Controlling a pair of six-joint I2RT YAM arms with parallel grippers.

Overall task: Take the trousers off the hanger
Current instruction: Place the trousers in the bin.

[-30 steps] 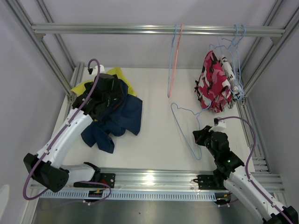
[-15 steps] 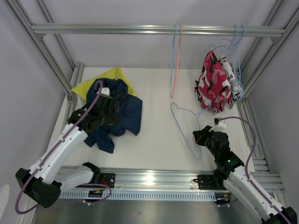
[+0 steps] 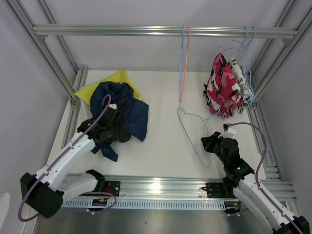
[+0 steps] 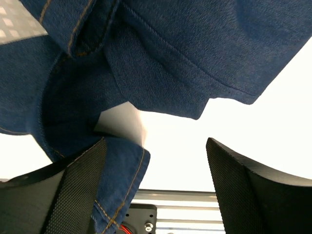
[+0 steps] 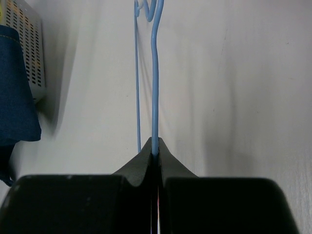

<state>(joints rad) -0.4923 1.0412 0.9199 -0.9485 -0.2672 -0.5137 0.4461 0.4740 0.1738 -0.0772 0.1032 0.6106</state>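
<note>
Navy trousers point(image 3: 132, 113) lie crumpled on the table at the left, over yellow trousers point(image 3: 116, 78). My left gripper point(image 3: 108, 127) hovers open above the navy cloth point(image 4: 161, 58). A denim hem rests against its left finger point(image 4: 73, 190) and nothing is between the jaws. My right gripper point(image 3: 208, 142) is shut on a blue wire hanger point(image 3: 187, 127), which is empty and is held above the table; its wire point(image 5: 155, 73) runs straight out from the fingertips. Pink-red trousers point(image 3: 222, 92) and white lettered trousers point(image 3: 238, 72) hang on hangers at the far right. The camouflage pair is the pink-red one.
A metal rail point(image 3: 146, 30) crosses the back, with empty blue and orange hangers point(image 3: 184, 63) hanging from it. Frame posts stand at both sides. A grey perforated box point(image 5: 29, 48) and a navy edge point(image 5: 14, 97) show left in the right wrist view.
My left arm has drawn back from the far left corner toward the near edge, leaving the navy trousers spread over the yellow pair. The right gripper and its hanger barely moved.
</note>
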